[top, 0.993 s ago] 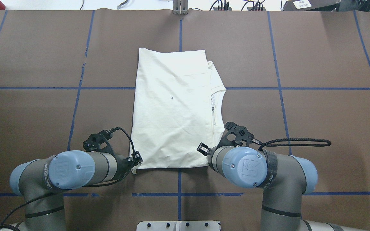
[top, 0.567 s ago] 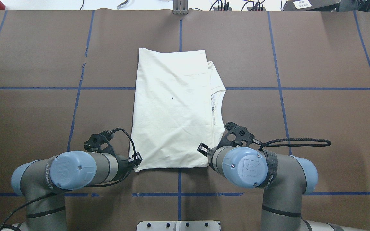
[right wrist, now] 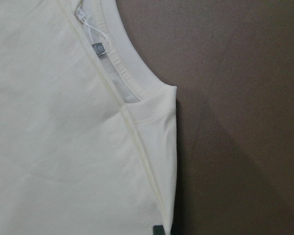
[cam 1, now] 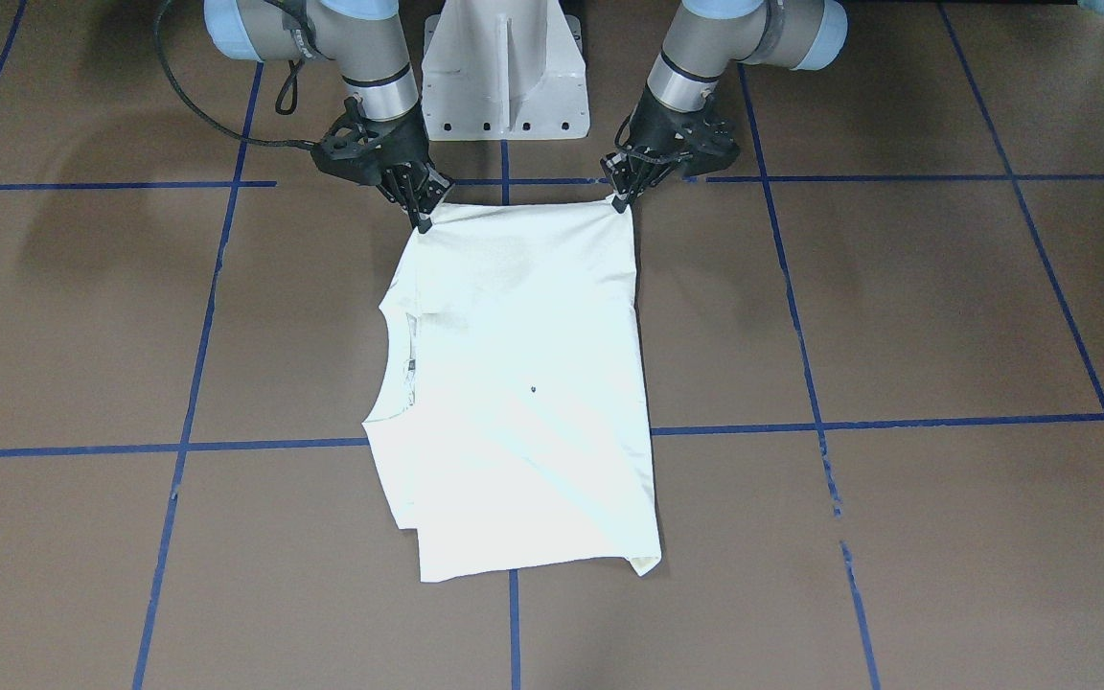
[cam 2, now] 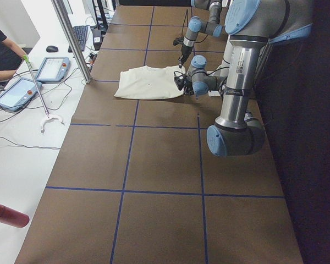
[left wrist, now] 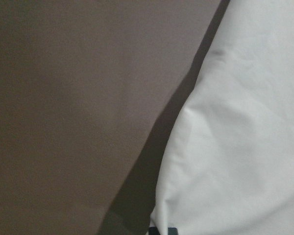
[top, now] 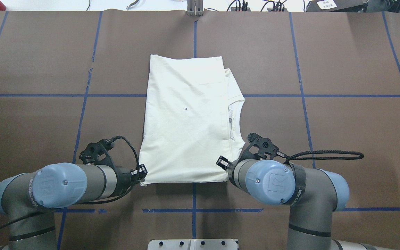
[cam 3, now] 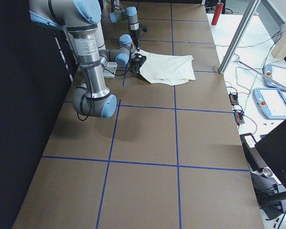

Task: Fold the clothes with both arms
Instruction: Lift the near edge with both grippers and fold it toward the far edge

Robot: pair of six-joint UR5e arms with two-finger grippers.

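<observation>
The T-shirt (top: pixel 186 118) lies at the centre of the bench (top: pixel 342 132), folded into a tall rectangle with its plain side up. The collar (top: pixel 236 119) is exposed along the shirt's right edge. The left end effector (cam 1: pixel 621 198) is clamped on the near-left corner, and the right end effector (cam 1: pixel 421 218) is clamped on the near-right corner. Within the last second the left gripper has closed on its corner and risen slightly. The near hem, already fairly straight, still runs that way between the grips, and the far edge looks much the same. The hem therefore appears ready for the next fold, probably a lift of the near edge toward the far edge.
</observation>
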